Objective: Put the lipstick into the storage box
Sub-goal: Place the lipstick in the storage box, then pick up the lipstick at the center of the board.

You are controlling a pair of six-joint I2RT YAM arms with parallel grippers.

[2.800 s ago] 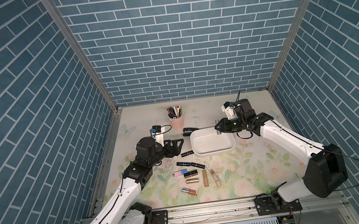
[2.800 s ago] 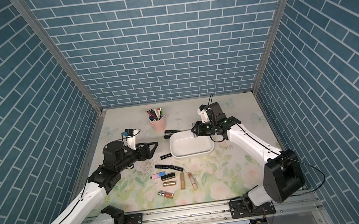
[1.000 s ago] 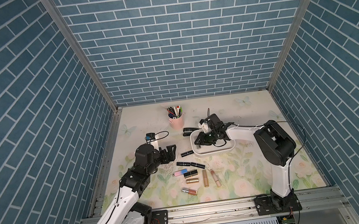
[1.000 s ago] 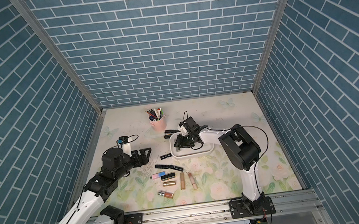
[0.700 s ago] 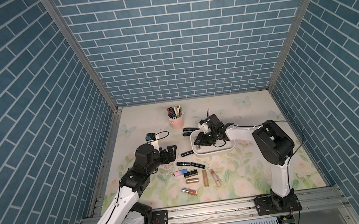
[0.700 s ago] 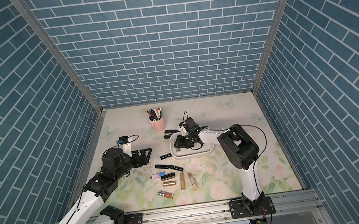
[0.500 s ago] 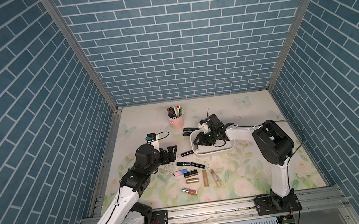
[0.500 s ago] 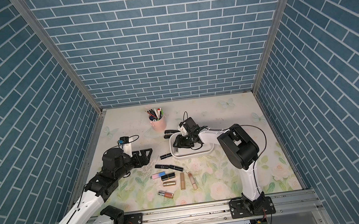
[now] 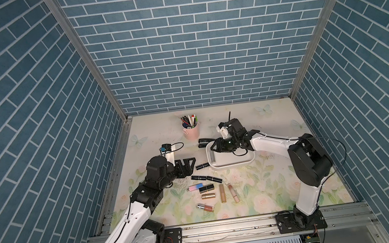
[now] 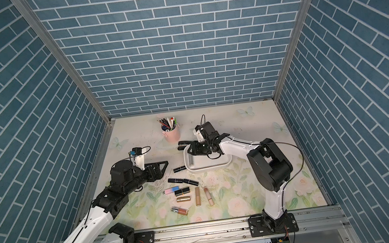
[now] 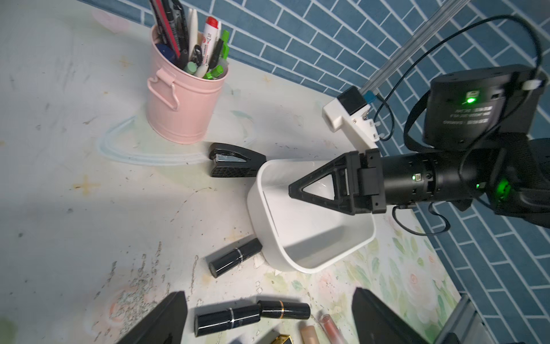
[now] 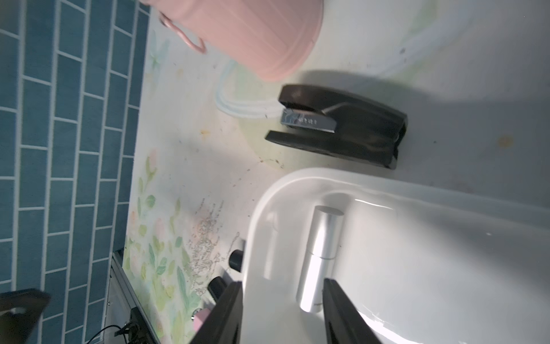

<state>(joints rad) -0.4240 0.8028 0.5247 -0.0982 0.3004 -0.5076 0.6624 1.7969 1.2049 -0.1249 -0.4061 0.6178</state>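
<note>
Silver cylindrical lipstick [image 12: 323, 247] lying at nine-o'clock end of shallow white plastic storage box [image 9: 231, 165]; right gripper [image 12: 282, 281] jaws apart, flanking it; left gripper [image 11: 268, 292] jaws wide apart, empty.

Pink pen cup [image 9: 192, 133], blk stapler [image 9: 204, 142]

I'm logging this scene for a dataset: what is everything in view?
storage box: one, white, on floral mat
silver lipstick: one, silver, inside the storage box
black lipsticks: three, black, on mat beside box
other lipsticks and glosses: six, pink-blue, black-gold, gold, beige, pink, reddish, nearer the robot
pen cup: one, pink, behind box, holding pens
stapler: one, black, between cup and box
left tool: one, black, open, near black lipsticks
right tool: one, black, open, over box, beside silver lipstick
</note>
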